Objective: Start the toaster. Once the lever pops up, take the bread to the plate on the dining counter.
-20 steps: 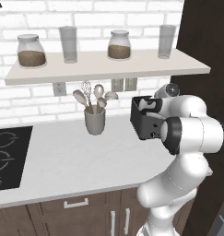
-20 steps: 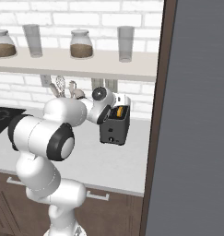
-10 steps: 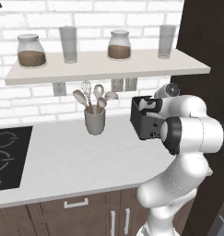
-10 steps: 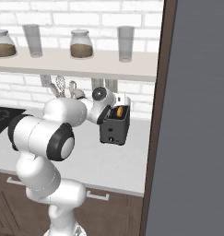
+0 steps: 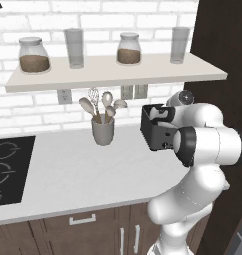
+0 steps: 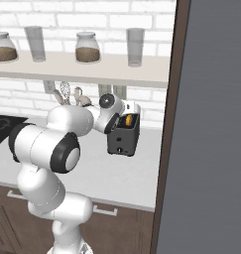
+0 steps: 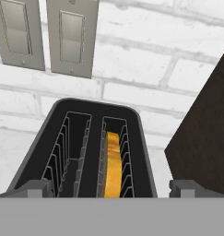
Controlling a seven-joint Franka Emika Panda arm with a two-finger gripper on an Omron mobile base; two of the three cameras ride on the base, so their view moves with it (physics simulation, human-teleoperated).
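- Just ahead of the gripper [image 7: 111,188], along its line of sight, stands the toaster [image 7: 88,152] on the white bench [image 5: 82,174], against the brick wall.
- The gripper is spread wide and empty; its 2 dark tips sit at either side of the toaster's near end.
- The bread [image 7: 112,163] stands on edge in the slot to the right of the gripper's centre line; the other slot is empty.
- Both slots, and the slice's long axis, run straight away from the gripper toward the wall.
- In the right base view an orange sliver of bread shows in the toaster's top [image 6: 128,120].
- My guess: the next move turns on finding the lever, which I cannot make out.
- 2 switch plates [image 7: 46,34] are on the wall beyond; a utensil cup [image 5: 102,132] is well to the side.
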